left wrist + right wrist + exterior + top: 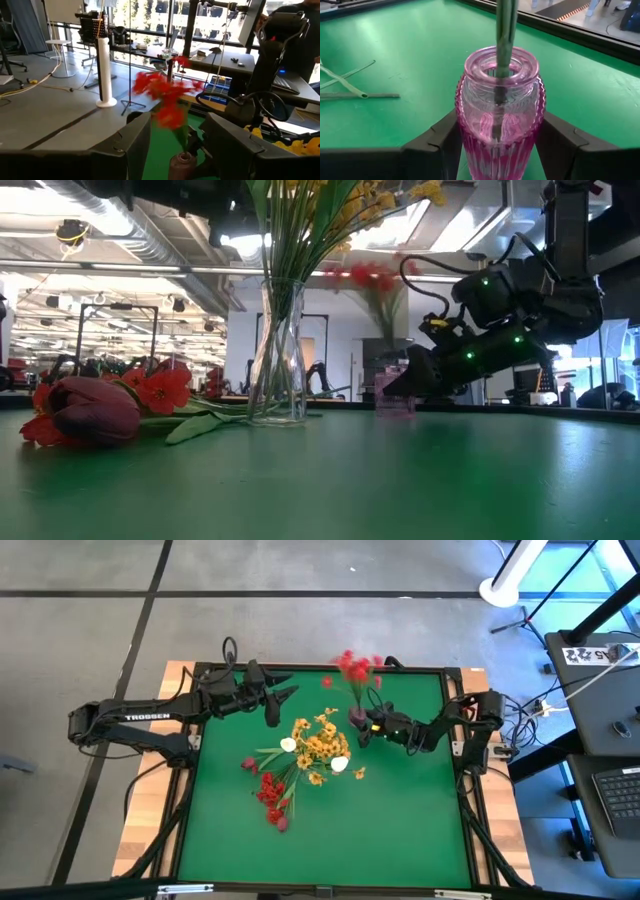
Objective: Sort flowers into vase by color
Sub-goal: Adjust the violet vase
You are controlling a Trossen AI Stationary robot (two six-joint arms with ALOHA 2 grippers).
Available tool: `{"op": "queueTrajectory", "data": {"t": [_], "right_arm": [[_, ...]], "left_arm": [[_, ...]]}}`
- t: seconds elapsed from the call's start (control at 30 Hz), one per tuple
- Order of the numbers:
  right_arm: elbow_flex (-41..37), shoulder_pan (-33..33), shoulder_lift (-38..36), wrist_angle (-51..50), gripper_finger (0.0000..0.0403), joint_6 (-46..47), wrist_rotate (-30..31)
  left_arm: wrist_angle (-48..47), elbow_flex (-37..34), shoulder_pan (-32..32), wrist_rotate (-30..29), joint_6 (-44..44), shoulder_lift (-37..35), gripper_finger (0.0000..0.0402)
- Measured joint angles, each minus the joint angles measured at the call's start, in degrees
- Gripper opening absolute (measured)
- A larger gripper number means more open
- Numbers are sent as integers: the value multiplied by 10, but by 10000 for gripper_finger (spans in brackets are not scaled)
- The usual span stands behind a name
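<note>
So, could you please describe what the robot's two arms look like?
Both arms are dark with black cables. The left arm carries white TROSSEN lettering. The right arm shows small green lights near its wrist. Each end effector has two dark, flat fingers.

From overhead we look straight down on the whole green table and both arms. At table height we look level across it into the room, close to a clear vase. From the left wrist we face the red flowers from farther off. From the right wrist we sit very near the pink vase, which the overhead view shares.
</note>
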Motion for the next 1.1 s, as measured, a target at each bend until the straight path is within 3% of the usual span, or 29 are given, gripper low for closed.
{"op": "queueTrajectory", "data": {"t": [0.37, 0.57, 0.67, 1.1], "right_arm": [[0, -1, 0, 1, 203, 11, -1], [-4, -1, 2, -29, 319, 30, -21], [-4, 0, 0, -30, 344, 30, -29], [-3, -2, -23, -69, 310, 34, -41]], "left_arm": [[-14, 0, 0, 0, 0, 0, 184], [-40, 0, 0, -19, 0, 0, 184], [-51, 0, 0, -19, 0, 0, 184], [-82, 0, 0, -20, 0, 0, 184]]}}
